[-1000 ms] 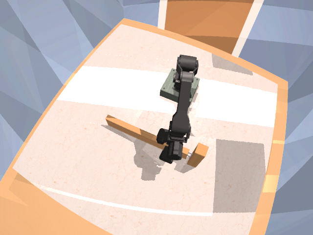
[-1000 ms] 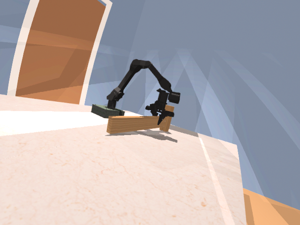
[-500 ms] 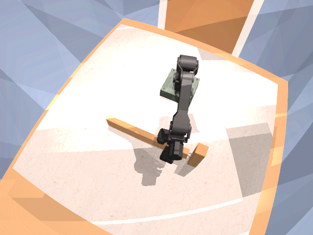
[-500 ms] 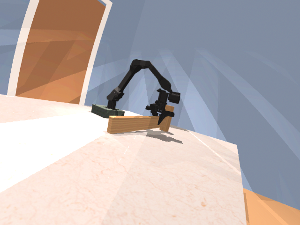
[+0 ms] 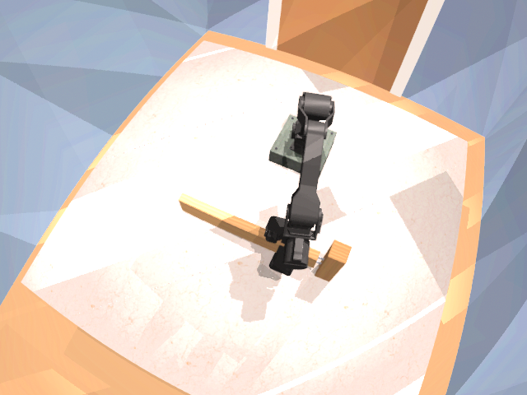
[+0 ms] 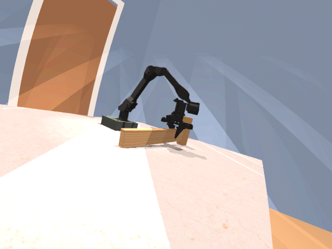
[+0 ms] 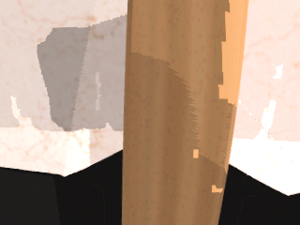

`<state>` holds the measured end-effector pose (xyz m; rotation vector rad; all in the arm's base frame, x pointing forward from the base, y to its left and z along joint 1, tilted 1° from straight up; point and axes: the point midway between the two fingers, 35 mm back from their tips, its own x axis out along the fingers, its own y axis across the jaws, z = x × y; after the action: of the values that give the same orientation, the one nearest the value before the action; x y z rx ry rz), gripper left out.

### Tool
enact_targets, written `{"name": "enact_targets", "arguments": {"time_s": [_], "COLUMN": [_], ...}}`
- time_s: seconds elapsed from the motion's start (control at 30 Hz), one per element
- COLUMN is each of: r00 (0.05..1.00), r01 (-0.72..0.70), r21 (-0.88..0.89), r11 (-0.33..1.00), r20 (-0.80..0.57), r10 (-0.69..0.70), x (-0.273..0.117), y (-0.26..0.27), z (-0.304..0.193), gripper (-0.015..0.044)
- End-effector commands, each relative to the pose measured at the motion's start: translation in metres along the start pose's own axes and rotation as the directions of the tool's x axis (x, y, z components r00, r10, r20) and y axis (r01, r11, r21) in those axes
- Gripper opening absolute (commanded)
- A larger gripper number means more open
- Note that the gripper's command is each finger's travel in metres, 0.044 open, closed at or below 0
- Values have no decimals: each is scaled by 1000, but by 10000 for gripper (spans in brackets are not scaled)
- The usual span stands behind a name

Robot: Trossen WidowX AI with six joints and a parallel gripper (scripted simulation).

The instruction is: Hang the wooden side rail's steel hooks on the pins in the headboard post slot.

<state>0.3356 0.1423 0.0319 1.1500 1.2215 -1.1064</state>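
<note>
The wooden side rail (image 5: 221, 216) (image 6: 144, 138) (image 7: 164, 117) stands on its narrow edge, its far end down at the table top (image 5: 128, 306) (image 6: 107, 193). My gripper (image 5: 278, 246) (image 6: 175, 132) (image 7: 168, 155) is shut on the rail near its hook end, one finger on each side. The headboard post (image 5: 333, 264) (image 6: 184, 138) stands upright just beyond that end. In the top view a narrow gap with small bits of grey metal (image 5: 319, 258) shows between rail and post. The pins and the slot are hidden, so I cannot tell whether the hooks sit on the pins.
The arm's green-grey base (image 5: 282, 148) (image 6: 111, 123) is behind the rail. The arm arches over from it to the rail. The post is close beside my gripper. A brown door (image 5: 340, 38) (image 6: 64, 58) is beyond the table's back edge.
</note>
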Motion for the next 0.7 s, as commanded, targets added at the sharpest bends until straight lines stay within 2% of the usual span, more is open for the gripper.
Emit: {"name": "enact_targets", "arguments": {"time_s": [0.0, 0.67], "r00": [1000, 1000], "r01": [-4, -4], "r21": [4, 4], "r11": [1000, 1000], "r20": [-4, -5], "r10": [4, 4], "x": [0, -2], "y": [0, 2], "z": [-2, -3], "gripper": [0, 0]}}
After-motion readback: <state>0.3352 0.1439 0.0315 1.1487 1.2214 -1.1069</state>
